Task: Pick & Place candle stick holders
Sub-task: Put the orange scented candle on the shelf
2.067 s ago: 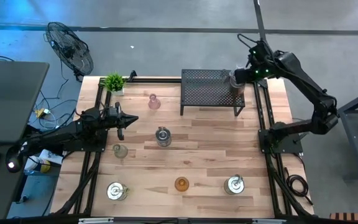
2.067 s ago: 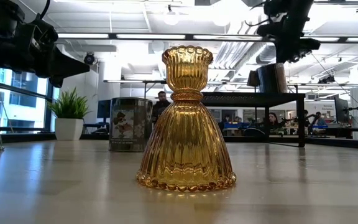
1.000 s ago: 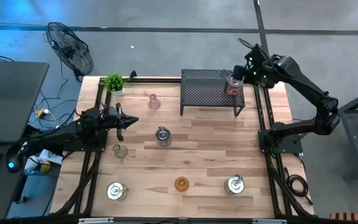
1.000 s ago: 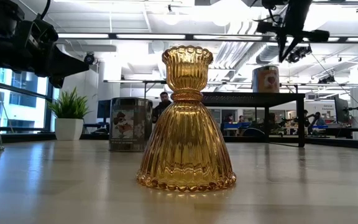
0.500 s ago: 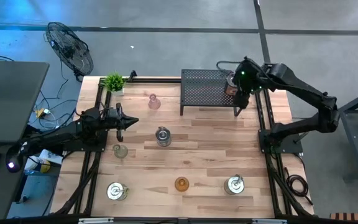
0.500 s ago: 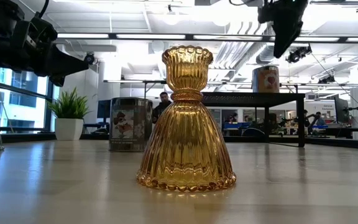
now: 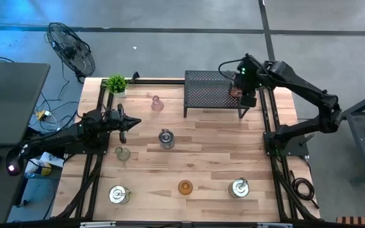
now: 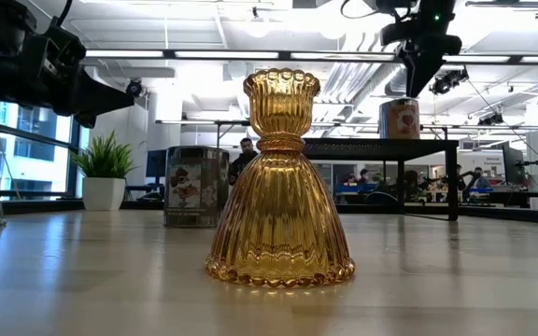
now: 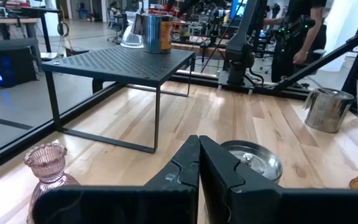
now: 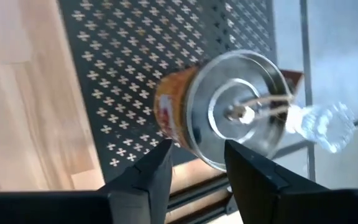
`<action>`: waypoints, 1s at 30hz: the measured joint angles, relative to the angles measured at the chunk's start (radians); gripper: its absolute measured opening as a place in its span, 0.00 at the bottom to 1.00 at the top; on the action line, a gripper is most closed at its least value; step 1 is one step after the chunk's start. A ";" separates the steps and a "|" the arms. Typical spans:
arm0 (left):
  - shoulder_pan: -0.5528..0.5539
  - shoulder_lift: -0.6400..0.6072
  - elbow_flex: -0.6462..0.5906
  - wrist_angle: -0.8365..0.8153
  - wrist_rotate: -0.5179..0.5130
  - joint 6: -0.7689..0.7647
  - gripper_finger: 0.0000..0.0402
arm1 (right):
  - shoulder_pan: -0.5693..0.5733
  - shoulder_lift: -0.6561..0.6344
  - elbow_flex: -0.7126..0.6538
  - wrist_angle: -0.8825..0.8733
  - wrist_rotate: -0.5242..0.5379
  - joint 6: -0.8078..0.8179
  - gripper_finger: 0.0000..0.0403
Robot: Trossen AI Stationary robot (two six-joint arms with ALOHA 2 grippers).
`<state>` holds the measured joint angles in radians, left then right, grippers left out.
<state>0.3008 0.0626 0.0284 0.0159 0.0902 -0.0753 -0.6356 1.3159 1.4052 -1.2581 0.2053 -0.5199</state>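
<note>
The wooden table (image 7: 220,158) carries everything, and at its far side stands the black mesh rack (image 7: 211,92), which appears to be where the holders are going. Two holders are on the rack's right end: a silver tin holder (image 10: 229,109) with an orange label, and a clear glass holder (image 10: 325,127) just beside it.

Six holders are on the bare table. A pink glass holder (image 7: 156,103) stands far left, near the potted plant (image 7: 116,83). A silver holder (image 7: 165,138) sits mid-table, with a pale glass holder (image 7: 123,153) to its left. Along the near edge are a silver holder (image 7: 118,194) at left, the amber glass holder (image 7: 185,187) in the middle and a silver holder (image 7: 239,187) at right. By this count the job looks about a quarter done.

The right gripper (image 7: 246,95) hangs above the rack's right end, over the tin holder; its fingers (image 10: 148,171) are spread and hold nothing. The left gripper (image 7: 130,123) waits at the left side of the table, its fingers (image 9: 185,168) pressed together and empty.
</note>
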 joint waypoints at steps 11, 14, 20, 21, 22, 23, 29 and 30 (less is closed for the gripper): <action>0.000 0.000 0.000 0.000 -0.004 0.000 0.00 | -0.015 0.024 0.000 0.004 -0.015 -0.067 0.18; 0.000 0.000 0.000 0.000 -0.004 0.000 0.00 | -0.015 0.044 0.000 0.004 0.002 -0.079 0.17; 0.000 0.000 0.000 0.002 -0.004 0.000 0.00 | -0.015 0.058 0.002 0.003 -0.019 -0.088 0.14; 0.000 0.000 0.000 0.002 -0.004 0.000 0.00 | -0.015 0.058 0.003 0.002 -0.020 -0.088 0.13; 0.000 0.000 0.000 0.002 -0.004 0.000 0.00 | -0.015 0.058 0.003 -0.001 -0.021 -0.088 0.11; 0.000 0.000 0.000 0.002 -0.004 0.000 0.00 | -0.015 0.058 0.003 -0.004 -0.022 -0.087 0.09; 0.000 0.000 0.000 0.002 -0.005 0.000 0.00 | -0.015 0.054 0.004 -0.034 -0.029 -0.060 0.02; 0.000 0.000 0.000 0.002 -0.005 0.000 0.00 | -0.015 0.052 0.004 -0.036 -0.028 -0.059 0.02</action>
<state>0.3005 0.0625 0.0284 0.0181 0.0856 -0.0753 -0.6502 1.3679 1.4091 -1.2937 0.1768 -0.5790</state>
